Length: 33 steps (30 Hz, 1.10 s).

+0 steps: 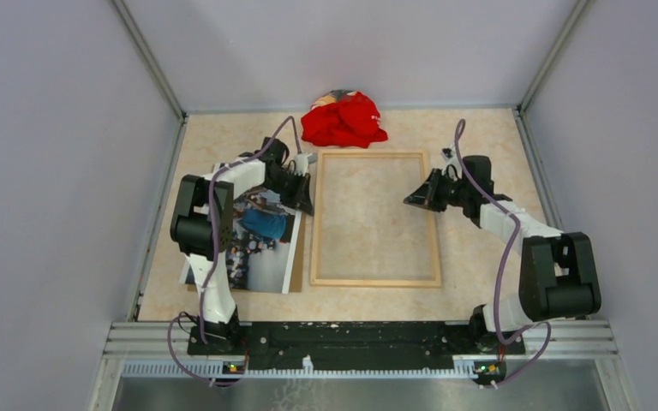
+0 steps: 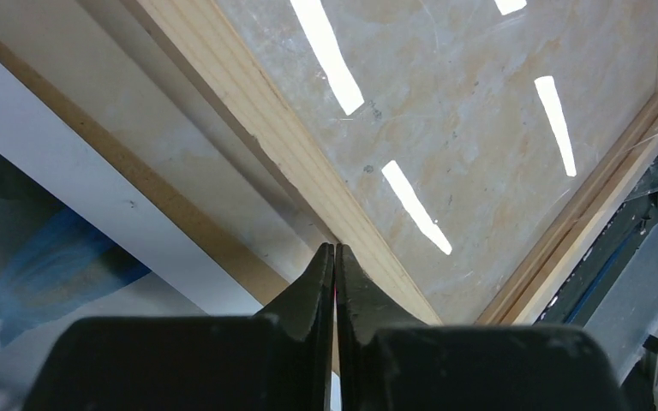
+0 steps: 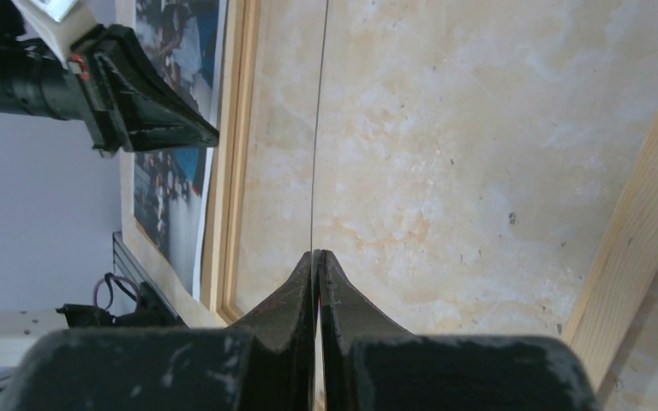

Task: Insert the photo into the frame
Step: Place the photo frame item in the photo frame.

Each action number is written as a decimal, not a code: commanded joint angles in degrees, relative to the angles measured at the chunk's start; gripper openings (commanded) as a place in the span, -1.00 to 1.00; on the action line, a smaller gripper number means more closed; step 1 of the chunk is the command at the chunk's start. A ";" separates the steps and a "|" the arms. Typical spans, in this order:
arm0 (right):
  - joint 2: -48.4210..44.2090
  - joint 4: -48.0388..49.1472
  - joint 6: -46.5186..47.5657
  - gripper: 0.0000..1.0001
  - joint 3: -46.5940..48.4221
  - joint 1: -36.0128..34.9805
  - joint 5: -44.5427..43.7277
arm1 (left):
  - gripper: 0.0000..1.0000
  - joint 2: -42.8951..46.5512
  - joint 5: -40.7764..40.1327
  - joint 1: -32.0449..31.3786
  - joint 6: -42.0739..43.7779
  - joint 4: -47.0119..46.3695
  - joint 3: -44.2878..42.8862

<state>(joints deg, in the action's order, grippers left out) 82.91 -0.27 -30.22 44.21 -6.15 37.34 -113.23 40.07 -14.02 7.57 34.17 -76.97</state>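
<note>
Flanking the frame, left claw, right claw, both pinched closed

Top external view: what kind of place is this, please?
Probably a robot test cell: plain grey walls enclose a marble-patterned table, the left arm and right arm are bolted to a metal rail at its near edge, and a frame and photo lie there.
</note>
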 commanded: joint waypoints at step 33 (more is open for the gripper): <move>-6.36 31.32 -12.03 -1.00 -6.32 -0.61 12.30 | -0.96 -2.08 1.41 -1.10 -0.10 -1.17 0.24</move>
<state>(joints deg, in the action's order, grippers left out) 78.22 24.25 -40.93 38.17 -6.33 47.51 -115.18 40.01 -14.61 7.53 33.63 -76.01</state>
